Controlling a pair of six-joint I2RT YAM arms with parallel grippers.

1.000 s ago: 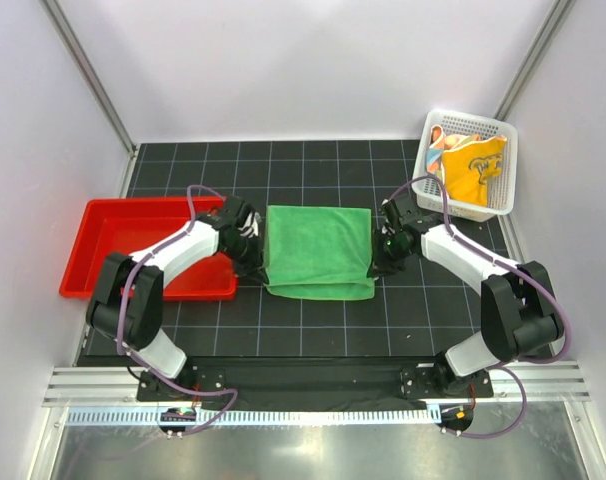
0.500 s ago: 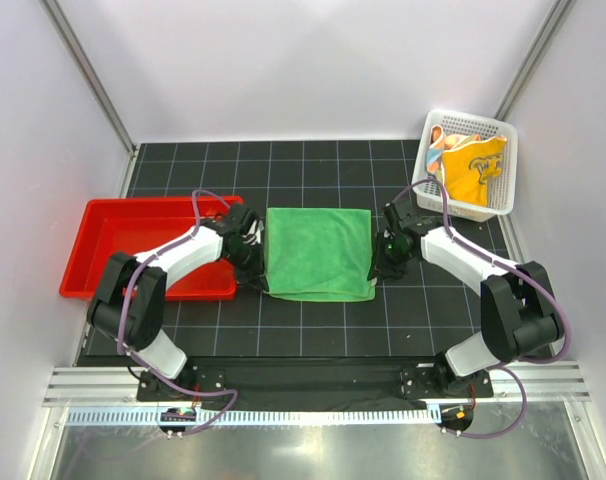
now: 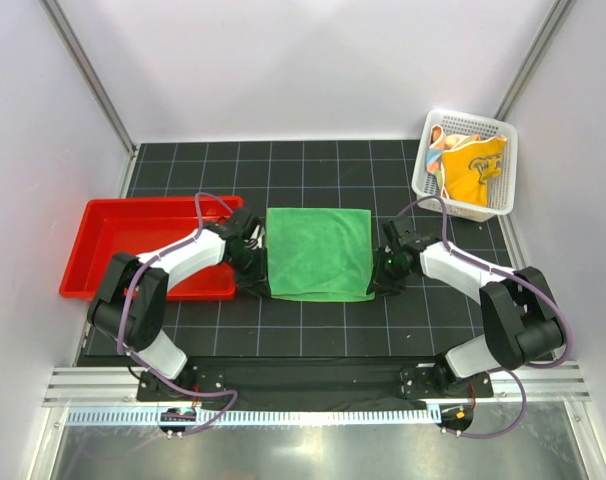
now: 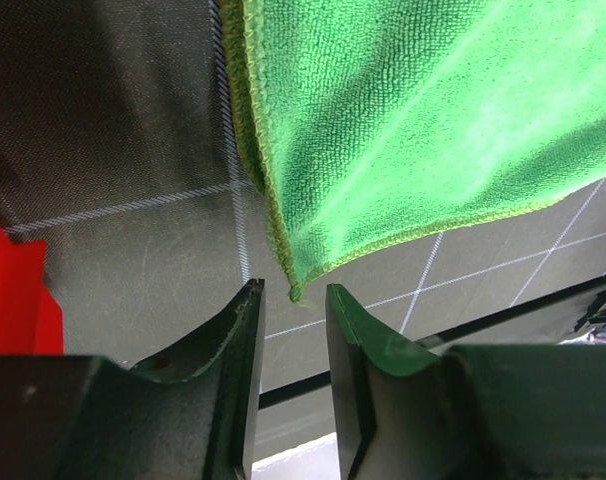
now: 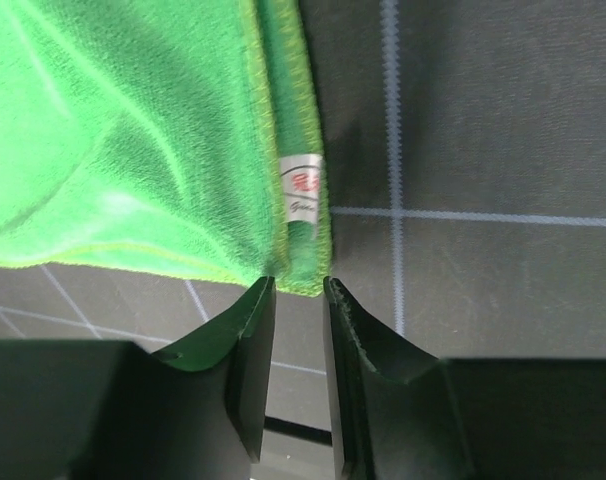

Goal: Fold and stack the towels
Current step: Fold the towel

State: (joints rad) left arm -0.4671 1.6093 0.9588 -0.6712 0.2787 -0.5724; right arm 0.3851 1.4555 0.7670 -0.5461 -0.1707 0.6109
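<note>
Green terry cloth sits at the middle of the scene: the green towel [image 3: 318, 252] lies flat on the table [image 3: 313, 170], a black mat ruled with thin pale grid lines. It forms a rough square, and along its right edge two layers show, with a small white label [image 5: 301, 185] sewn in.

The left pincer [image 4: 291, 292] sits low at the towel's near left corner. Its fingers are a narrow gap apart, and the corner's tip reaches only to the mouth of that gap. The right pincer [image 5: 295, 285] is at the towel's near right corner, also slightly parted, with the hem just at its fingertips and bare mat showing between them.

Left of the green towel, past the left arm, lies a red tray [image 3: 103, 250]. Far right of the towel, at the table's back corner, stands a white mesh basket [image 3: 428, 185] holding a crumpled orange towel [image 3: 475, 165].

Plain white walls [image 3: 313, 70] close in the table beyond the towel and to both sides, with slanted metal posts [image 3: 83, 70] in the corners. On the near side of the towel, a ribbed aluminium rail [image 3: 313, 385] runs along the table edge.
</note>
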